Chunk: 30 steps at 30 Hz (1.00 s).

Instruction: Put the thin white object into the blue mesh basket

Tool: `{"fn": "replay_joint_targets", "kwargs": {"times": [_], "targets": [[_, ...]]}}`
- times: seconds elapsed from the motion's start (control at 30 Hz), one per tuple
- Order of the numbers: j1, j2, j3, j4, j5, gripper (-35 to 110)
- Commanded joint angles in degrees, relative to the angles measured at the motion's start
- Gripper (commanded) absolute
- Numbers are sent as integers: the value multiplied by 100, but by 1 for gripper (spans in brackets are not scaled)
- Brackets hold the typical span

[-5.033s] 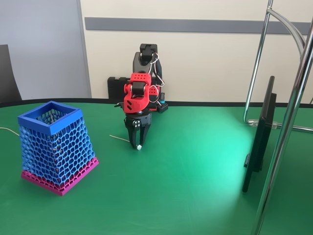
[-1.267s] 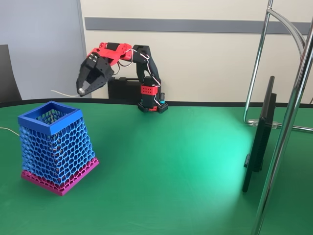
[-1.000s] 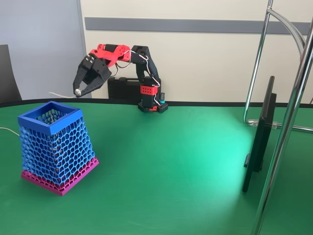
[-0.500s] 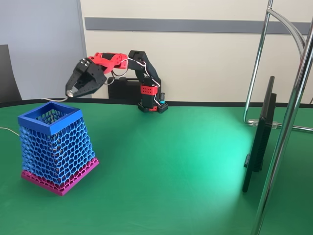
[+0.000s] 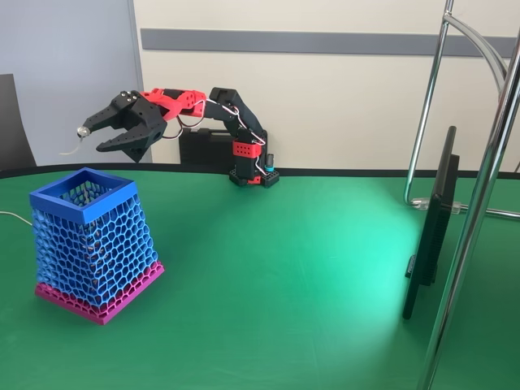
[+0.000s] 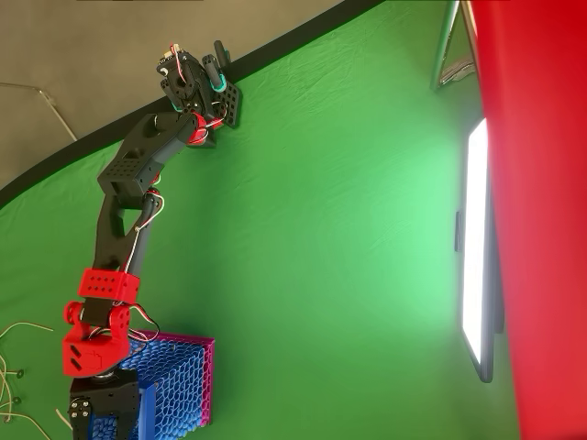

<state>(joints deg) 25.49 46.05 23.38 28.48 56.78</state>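
The blue mesh basket [image 5: 91, 244] stands upright at the left of the green table, with a solid blue rim and a magenta bottom band. My gripper [image 5: 91, 139] hovers above and just behind the basket's far left corner, and its jaws are spread open. The thin white object [image 5: 71, 143] hangs at the upper fingertip: its knob touches the tip and the strand curves down to the left, above the rim. In the overhead view the arm's red wrist [image 6: 92, 341] is above and to the right of the basket [image 6: 179, 380].
A thin monitor [image 5: 431, 236] and chrome stand poles [image 5: 486, 171] occupy the right side. A black case [image 5: 203, 150] sits behind the arm's base. Another white cord [image 5: 10, 216] lies on the table left of the basket, and loose cords [image 6: 23, 328] show in the overhead view.
The arm lifted the white strand off the table and swung left to above the basket. In the last half second the jaws opened, and the strand now dangles at the upper fingertip.
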Motion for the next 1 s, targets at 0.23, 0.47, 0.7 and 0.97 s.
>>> {"fn": "replay_joint_targets", "kwargs": {"times": [0.23, 0.47, 0.7, 0.97], "targets": [[-246, 501, 958, -853, -343, 26], [-334, 809, 1485, -1028, -387, 26], [-457, 923, 1916, -1318, -439, 26], [-527, 1002, 2593, -1837, -756, 26]]}}
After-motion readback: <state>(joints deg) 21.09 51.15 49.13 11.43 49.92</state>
